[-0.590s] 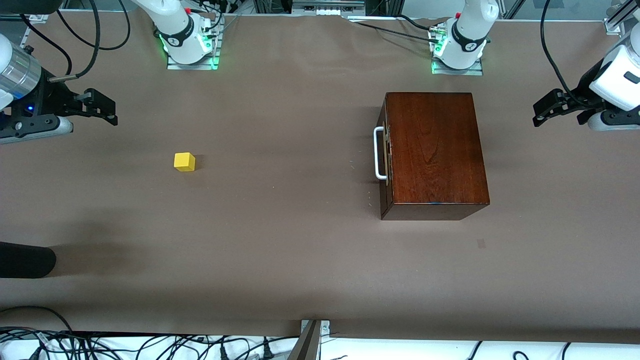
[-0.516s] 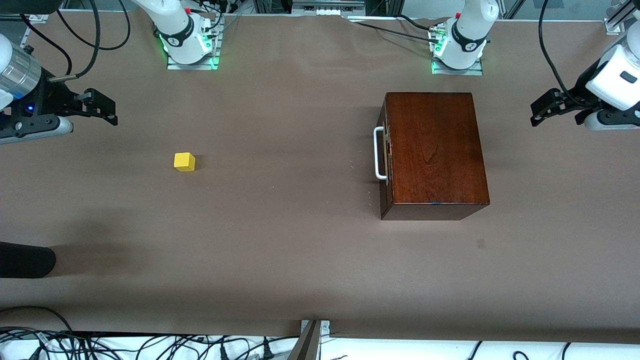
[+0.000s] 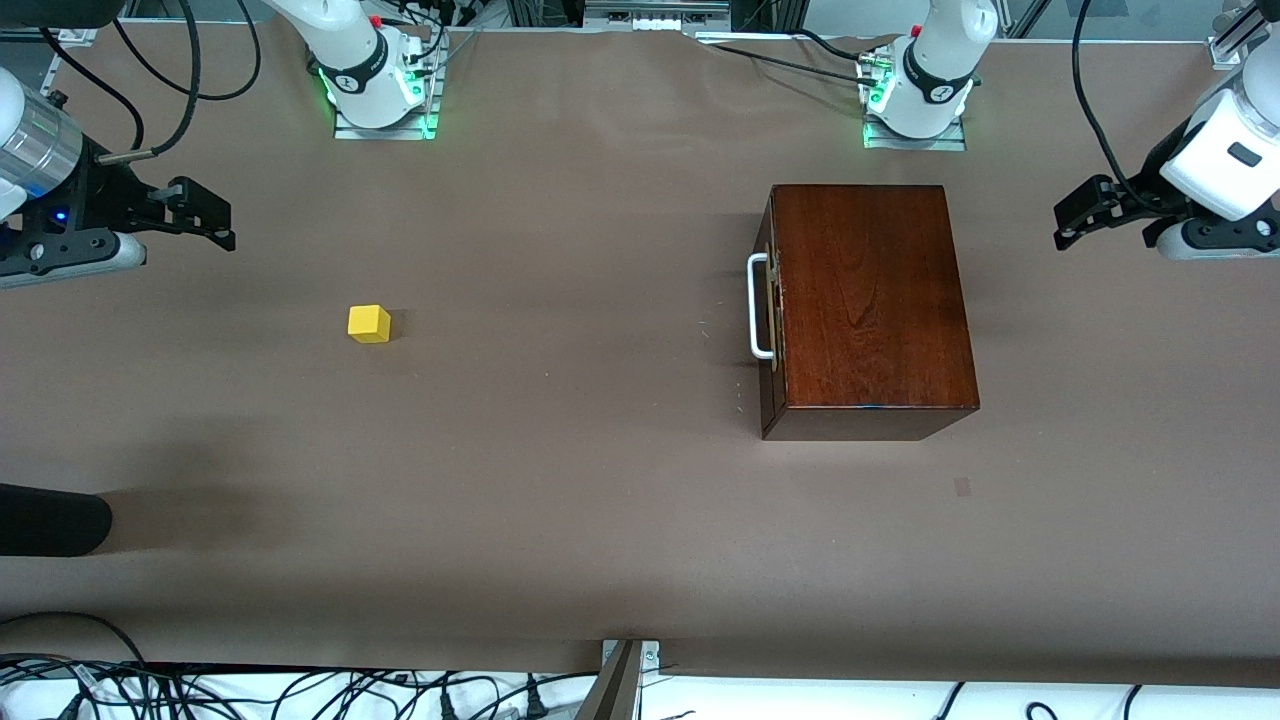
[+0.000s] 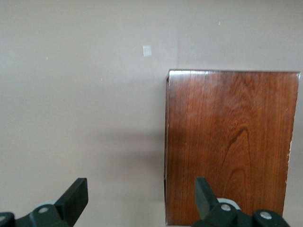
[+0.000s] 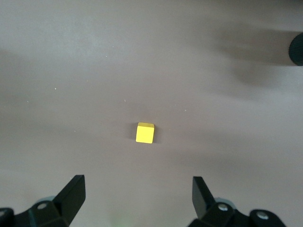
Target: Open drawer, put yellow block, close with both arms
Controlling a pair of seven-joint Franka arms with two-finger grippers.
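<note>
Brown counter [image 3: 560,480]: glossy mahogany box [image 3: 870,300], drawer shut, white handle [image 3: 757,305] facing the small yellow block [image 3: 369,323]. Left gripper [image 3: 1085,212], wide and empty, hangs just past the box; right gripper [image 3: 190,215], wide, waits near the block.

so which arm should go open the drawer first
Left, probably. Its open pincer hangs over the table at the box's end. The right pincer, also open, waits by the yellow block, away from the white handle.
</note>
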